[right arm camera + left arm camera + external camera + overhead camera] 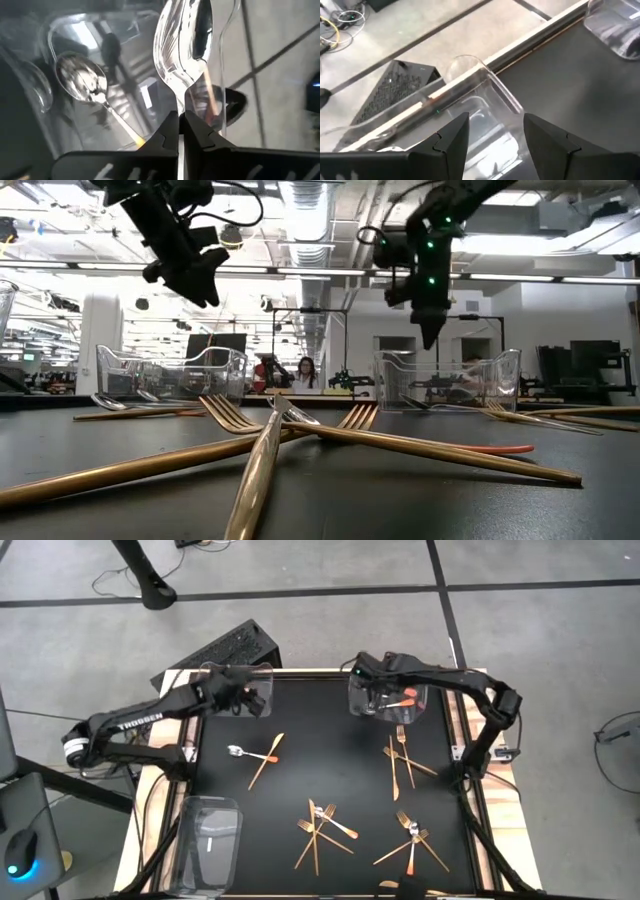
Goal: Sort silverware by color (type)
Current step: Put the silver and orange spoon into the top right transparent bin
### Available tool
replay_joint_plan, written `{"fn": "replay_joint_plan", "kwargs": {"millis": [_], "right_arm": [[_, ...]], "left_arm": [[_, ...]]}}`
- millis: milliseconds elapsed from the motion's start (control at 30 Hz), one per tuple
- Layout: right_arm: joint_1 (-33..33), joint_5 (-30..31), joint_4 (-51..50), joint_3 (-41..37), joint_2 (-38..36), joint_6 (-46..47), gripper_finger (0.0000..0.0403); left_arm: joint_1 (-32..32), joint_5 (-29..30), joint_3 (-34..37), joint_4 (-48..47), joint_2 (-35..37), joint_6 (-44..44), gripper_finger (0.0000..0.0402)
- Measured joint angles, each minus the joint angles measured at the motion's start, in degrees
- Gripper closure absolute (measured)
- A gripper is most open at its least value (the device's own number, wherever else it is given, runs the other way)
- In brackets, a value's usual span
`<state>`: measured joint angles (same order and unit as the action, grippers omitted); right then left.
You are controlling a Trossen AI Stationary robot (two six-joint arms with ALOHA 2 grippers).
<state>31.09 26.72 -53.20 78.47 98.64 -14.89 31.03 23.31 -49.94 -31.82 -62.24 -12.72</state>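
My right gripper [379,700] is over the far-right clear tray [432,708], shut on a silver-headed spoon [185,45]. Another spoon [82,80] lies in that tray, and its orange handle shows in the high view [405,700]. My left gripper [252,700] is open and empty over the far-left clear tray [485,100]. In the low view, both grippers, left [200,280] and right [432,320], are above the tray rims. A spoon [240,752], a gold knife [266,760] and gold forks [320,830] lie loose on the black mat. My right gripper pinches the spoon's thin neck [183,102], just behind the bowl, between its two shut fingertips. The fingers come from above and point down into the tray. The bowl sticks out beyond the fingertips, along them and clear of the tray floor. The handle shows between the fingers.
More forks and knives lie at the right [400,760], with a mixed pile at the near right [412,840]. A third clear tray [208,840] stands at the near left. Crossed gold forks [270,435] lie close to the low camera. A person [303,372] sits far behind the table.
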Motion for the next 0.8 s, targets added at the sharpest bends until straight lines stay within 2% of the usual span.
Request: {"fn": "replay_joint_plan", "kwargs": {"millis": [100, 233, 367, 467, 633, 800], "right_arm": [[2.05, -2.16, 1.41, -1.38, 0.17, -0.15, 0.036], [2.8, -6.13, 2.47, -2.0, 0.03, -0.39, 0.0314], [2.28, -7.18, 4.74, -2.02, 0.03, 1.89, 0.0265], [1.32, -7.34, 6.17, -2.02, 0.03, 2.79, 0.0235], [-0.6, -7.37, 7.58, -2.02, 0.03, 3.28, 0.0201], [-1.96, -7.39, 8.36, -2.02, 0.03, 4.02, 0.0191]], "left_arm": [[4.0, -4.08, -1.19, -2.14, 0.0, 3.03, 0.023], [8.62, -8.27, -1.85, -4.6, -1.74, 10.77, 0.023], [11.61, -10.63, -2.88, -6.82, -6.32, 16.98, 0.023], [13.68, -12.16, -4.44, -8.96, -11.24, 18.5, 0.023], [16.72, -8.76, -10.77, -17.24, -21.26, 18.31, 0.023], [19.53, -3.98, -17.74, -24.35, -29.68, 18.32, 0.023]]}}
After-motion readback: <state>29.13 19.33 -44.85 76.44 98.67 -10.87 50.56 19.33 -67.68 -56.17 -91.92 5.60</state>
